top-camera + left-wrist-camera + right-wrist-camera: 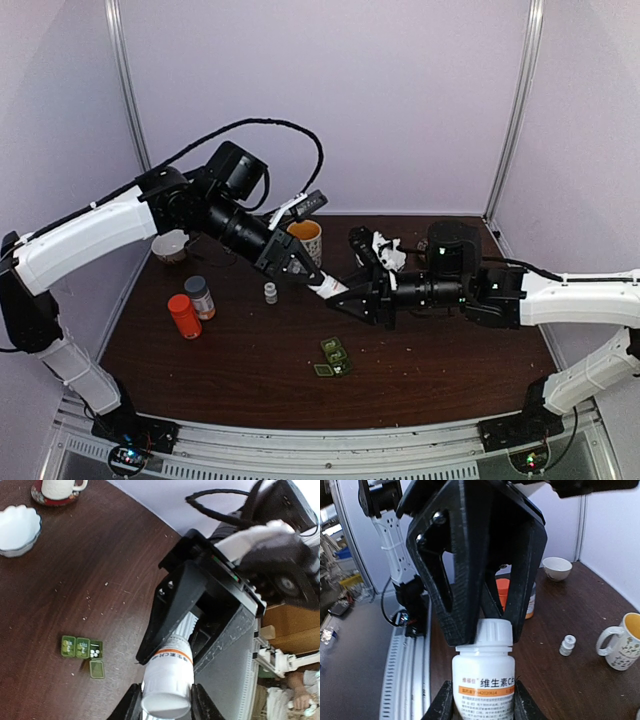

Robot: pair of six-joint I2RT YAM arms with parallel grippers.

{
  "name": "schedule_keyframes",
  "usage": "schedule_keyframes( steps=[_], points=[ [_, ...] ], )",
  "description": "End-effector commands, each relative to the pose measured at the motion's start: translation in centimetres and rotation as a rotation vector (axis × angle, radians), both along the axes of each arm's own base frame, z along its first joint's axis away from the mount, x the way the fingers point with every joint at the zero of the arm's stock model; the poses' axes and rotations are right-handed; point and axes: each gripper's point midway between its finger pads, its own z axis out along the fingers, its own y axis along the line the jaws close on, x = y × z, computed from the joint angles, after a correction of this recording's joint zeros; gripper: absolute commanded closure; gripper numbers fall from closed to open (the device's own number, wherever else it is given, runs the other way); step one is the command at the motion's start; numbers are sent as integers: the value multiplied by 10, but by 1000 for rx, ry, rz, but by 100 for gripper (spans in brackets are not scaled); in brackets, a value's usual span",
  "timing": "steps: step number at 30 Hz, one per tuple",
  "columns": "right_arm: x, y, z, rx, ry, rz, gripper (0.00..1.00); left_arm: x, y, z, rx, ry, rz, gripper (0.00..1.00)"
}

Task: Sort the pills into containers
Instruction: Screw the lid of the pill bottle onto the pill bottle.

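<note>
1. Left gripper [166, 698] reaches down from above and appears to pinch the cap [493, 632] of a white pill bottle [485, 680]. The right gripper [484, 698] is clamped on the labelled body just under the shoulder.
2. Between them, the bottle hangs in the air over the worktop [250, 385].
3. The green pill box [69, 646] lies below on the worktop, well apart from both grippers.
4. One end compartment is open, its lid [96, 669] flipped back, with a few white pills [94, 653] inside. The other two compartments are shut.
5. The cap is on, so this looks like the uncapping step, with most of the sorting left. An orange bottle [184, 316], a grey-capped bottle [200, 297] and a small vial [270, 292] stand to the left.
6. Only the left wrist view shows the pills plainly. Only the right wrist view shows the label and cap plainly, and it misses the box.
</note>
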Motion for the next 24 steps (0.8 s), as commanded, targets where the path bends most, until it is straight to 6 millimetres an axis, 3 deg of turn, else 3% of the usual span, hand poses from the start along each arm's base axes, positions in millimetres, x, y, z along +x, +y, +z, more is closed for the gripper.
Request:
schedule_keyframes(
  steps=[1, 3, 7, 13, 16, 19, 21, 22, 24],
  points=[
    [-21, 7, 122, 398, 76, 188, 100, 2, -2, -2, -3, -322, -85, 71],
    [-22, 7, 128, 430, 125, 225, 100, 2, 0, 5, -12, -428, -112, 73],
    [-27, 3, 140, 487, 193, 293, 100, -20, 1, 12, -59, -630, -285, 73],
    [-33, -2, 150, 540, 265, 364, 100, -35, 13, 14, -85, -872, -450, 65],
    [-32, -3, 148, 537, 263, 355, 100, -16, 16, 21, -33, -959, -363, 52],
    [-21, -1, 129, 453, 191, 264, 100, 4, 18, 40, -9, -966, -195, 43],
    [-14, 0, 115, 376, 139, 206, 100, 6, 23, 54, -39, -969, -130, 37],
    [-9, 1, 107, 331, 120, 177, 100, 5, 26, 62, -63, -969, -93, 31],
    [-5, 1, 94, 259, 81, 149, 100, 1, 41, 85, -132, -983, -2, 5]
  ],
)
